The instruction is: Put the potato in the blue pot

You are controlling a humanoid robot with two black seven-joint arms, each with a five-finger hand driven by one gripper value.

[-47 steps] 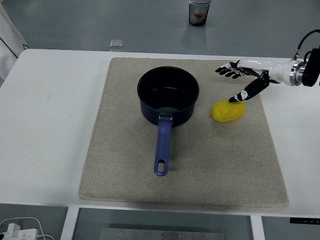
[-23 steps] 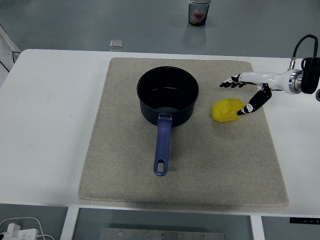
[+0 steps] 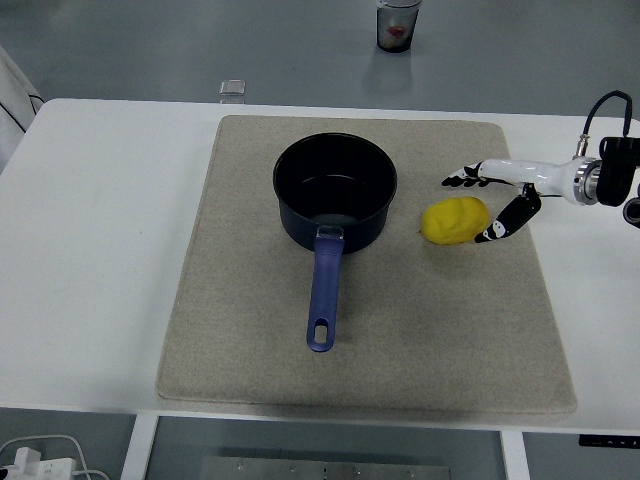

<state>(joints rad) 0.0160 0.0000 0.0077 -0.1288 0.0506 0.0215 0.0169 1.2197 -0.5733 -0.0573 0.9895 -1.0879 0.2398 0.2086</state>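
A yellow potato (image 3: 455, 220) lies on the beige mat (image 3: 430, 330), just right of the dark blue pot (image 3: 336, 192). The pot stands upright near the mat's middle, its blue handle (image 3: 323, 293) pointing toward the near edge. My right hand (image 3: 483, 207) reaches in from the right edge and sits against the potato's right side. Its fingers (image 3: 464, 179) stretch out beyond the potato's far side and the thumb (image 3: 497, 226) hangs at its near right. The hand is spread and holds nothing. The left arm does not show.
A clear cup (image 3: 398, 24) with something red inside stands beyond the table's far edge. A small clear block (image 3: 232, 89) rests at the far edge, left of centre. A white sleeve (image 3: 12, 100) shows at the left edge.
My right hand has dropped and drawn back to the right, from over the potato's top to beside its right flank. The potato has stayed put.
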